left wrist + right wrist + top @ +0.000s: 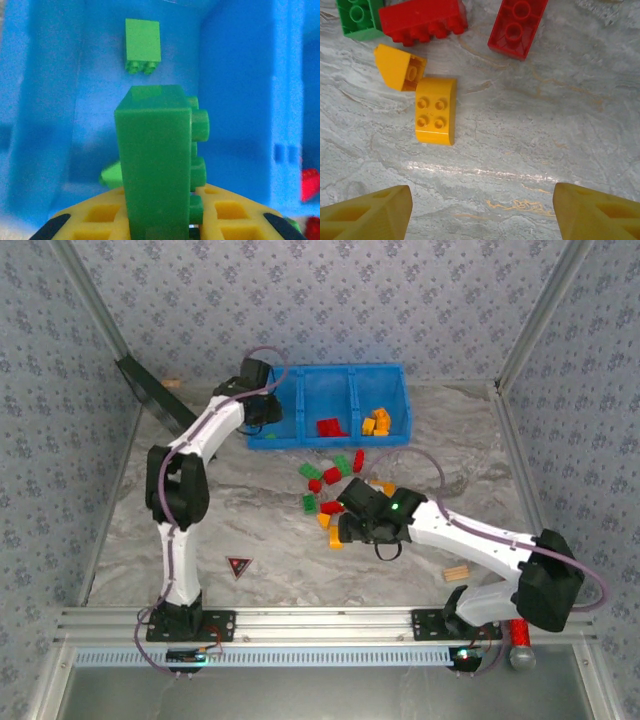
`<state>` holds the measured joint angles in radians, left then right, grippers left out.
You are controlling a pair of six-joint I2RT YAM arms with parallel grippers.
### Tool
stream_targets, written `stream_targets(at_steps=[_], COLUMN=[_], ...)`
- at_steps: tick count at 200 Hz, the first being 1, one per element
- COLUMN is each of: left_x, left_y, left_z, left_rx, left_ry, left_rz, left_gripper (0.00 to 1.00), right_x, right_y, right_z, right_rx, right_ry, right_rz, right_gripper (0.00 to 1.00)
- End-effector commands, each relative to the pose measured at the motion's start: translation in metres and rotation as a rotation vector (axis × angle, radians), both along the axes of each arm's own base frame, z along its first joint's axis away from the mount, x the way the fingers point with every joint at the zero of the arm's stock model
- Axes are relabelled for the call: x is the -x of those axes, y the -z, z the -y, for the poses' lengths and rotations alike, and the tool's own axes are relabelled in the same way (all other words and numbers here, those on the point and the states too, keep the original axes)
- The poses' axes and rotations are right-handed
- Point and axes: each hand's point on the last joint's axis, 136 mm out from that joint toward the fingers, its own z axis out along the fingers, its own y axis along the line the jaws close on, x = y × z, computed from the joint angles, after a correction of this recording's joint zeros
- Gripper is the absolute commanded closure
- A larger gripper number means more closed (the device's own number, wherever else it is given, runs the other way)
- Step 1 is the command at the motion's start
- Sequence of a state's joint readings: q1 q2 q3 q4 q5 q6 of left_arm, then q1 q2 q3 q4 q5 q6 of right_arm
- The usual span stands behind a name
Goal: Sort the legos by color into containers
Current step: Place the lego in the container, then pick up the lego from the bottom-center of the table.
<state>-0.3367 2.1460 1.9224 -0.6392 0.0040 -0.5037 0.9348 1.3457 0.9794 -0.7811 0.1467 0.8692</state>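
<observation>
The green brick (155, 165) has its long axis upright in the left wrist view, studs to the right. The left gripper (160, 222) clamps it over the left compartment of the blue bin (325, 390) at the desk's (260, 525) far edge. A second green brick (142, 45) lies inside. The right gripper (482, 215), jaws apart and empty, hangs over mid-desk near an orange-yellow brick (436, 111) and red bricks (422, 20).

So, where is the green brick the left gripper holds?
In the left wrist view the green brick sits in the left gripper above the blue bin's leftmost compartment, near a second green brick.
</observation>
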Motion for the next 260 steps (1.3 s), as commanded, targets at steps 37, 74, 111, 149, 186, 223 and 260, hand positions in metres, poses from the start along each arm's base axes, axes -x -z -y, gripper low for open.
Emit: stream_targets(at_steps=[37,74,111,149,186,223,260], left_x=[-0.023,-0.019,-0.013,-0.01,-0.005,0.001,0.01], left_y=[0.038,0.072,0.084,0.083,0.078,0.054,0.003], left_z=[0.015,0.015,0.013,0.012,0.011,0.016,0.019], left_rx=[0.003,-0.003,-0.005,-0.007,-0.004,0.034,0.067], left_ry=[0.043,0.039,0.037,0.035,0.034,0.063,0.099], left_rz=[-0.077,-0.14,-0.166,-0.174,-0.174,-0.155,-0.093], left_gripper=[0.84,0.84,0.83,0.68,0.52,0.47,0.45], right_x=[0.0,-0.002,-0.003,-0.007,-0.01,-0.012,-0.014], right_y=[0.021,0.032,0.044,0.054,0.063,0.073,0.084], right_z=[-0.009,-0.022,-0.035,-0.049,-0.055,-0.057,-0.064], right_rx=[0.034,0.043,0.046,0.044,0.055,0.057,0.052], right_ry=[0.028,-0.005,-0.037,-0.078,-0.109,-0.122,-0.15], right_rz=[-0.033,-0.06,-0.085,-0.097,-0.107,-0.124,-0.134], right_gripper=[0.23,0.22,0.22,0.22,0.23,0.38,0.41])
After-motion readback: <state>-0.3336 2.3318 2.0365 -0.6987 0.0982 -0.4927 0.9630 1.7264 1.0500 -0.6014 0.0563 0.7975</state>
